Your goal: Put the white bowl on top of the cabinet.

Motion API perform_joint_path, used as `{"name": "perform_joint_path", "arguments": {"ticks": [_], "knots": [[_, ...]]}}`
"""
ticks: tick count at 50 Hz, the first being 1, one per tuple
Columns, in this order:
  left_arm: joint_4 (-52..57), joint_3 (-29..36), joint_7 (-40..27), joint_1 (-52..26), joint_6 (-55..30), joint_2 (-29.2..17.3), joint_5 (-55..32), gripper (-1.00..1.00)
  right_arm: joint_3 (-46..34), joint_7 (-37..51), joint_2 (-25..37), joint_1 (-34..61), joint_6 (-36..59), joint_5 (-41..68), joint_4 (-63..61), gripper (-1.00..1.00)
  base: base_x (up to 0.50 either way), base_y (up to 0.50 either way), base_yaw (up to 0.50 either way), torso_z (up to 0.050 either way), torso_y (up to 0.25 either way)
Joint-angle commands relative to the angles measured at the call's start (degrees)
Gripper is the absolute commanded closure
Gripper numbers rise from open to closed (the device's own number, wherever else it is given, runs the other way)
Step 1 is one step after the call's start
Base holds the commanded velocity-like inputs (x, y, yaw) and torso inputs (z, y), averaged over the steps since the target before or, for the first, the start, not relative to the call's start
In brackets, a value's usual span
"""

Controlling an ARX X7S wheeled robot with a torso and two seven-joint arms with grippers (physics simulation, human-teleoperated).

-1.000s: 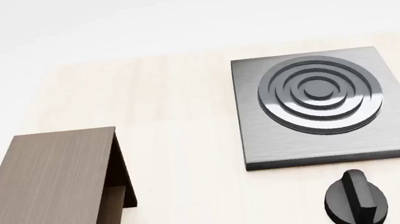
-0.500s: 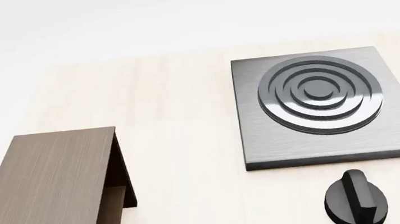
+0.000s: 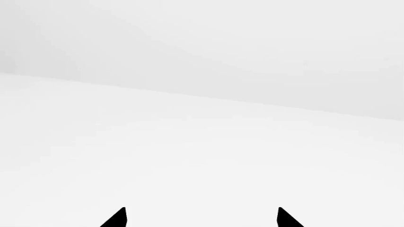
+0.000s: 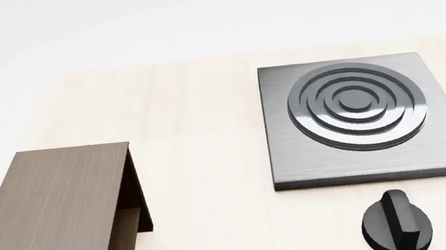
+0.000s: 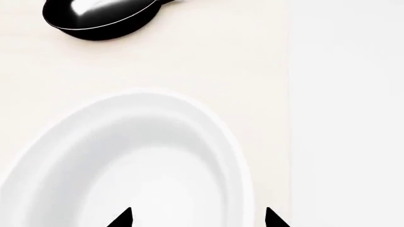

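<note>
A: A pale wooden table (image 4: 202,165) is seen under a blank white background. What could go wrong from here?

B: The cabinet (image 4: 45,221) is stood at the near left of the table, its flat top bare. The white bowl (image 5: 136,161) is not shown in the head view at all; it is seen only by the right wrist camera, resting on the table close under the right claw (image 5: 198,218). A carry from there to the cabinet top would have to be made largely out of the head camera's sight, so a misjudged height could let the bowl be knocked against the cabinet's edge.

A: And the grasp itself?

B: The right claw is spread, nothing held, with one tip over the bowl's inside and one outside the rim. The wall is glossy and thick, so a slip is judged possible if it is pinched too shallowly.

A: Anything nearby to be struck?

B: The stove plate (image 4: 365,118) and its knob (image 4: 397,222) lie on the right. A black pan (image 5: 101,19) is set beyond the bowl, cut off by the frame.

A: The left claw (image 3: 202,218)?

B: Only two tips, apart, are shown against plain white; its place cannot be told.
</note>
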Motion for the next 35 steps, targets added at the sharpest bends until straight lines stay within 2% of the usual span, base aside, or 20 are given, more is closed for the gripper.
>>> {"name": "perform_joint_path", "arguments": {"ticks": [1,16,17,35], "knots": [[0.1,-1.0,1.5,0.2,0.4,1.1,1.4,-1.00,2.8,-1.9,-1.6,-2.1,-0.8,-2.1,4.5,-1.00,0.00,0.00,0.00,-0.015,0.000],[-0.5,-1.0,2.0,0.1,0.9,1.1,0.8,-1.00,4.1,-1.4,-1.9,-2.9,-1.6,-1.6,5.3,-1.00,0.00,0.00,0.00,-0.001,0.000],[-0.5,-1.0,2.0,0.1,0.9,1.1,0.8,-1.00,3.9,-1.7,-1.7,-3.0,-1.6,-1.6,5.3,1.00,0.00,0.00,0.00,0.000,0.000],[-0.5,-1.1,1.9,0.3,1.2,1.1,0.7,-1.00,5.0,-1.7,-2.2,-3.8,-2.2,0.0,4.5,1.00,0.00,0.00,0.00,-0.002,0.000]]}}
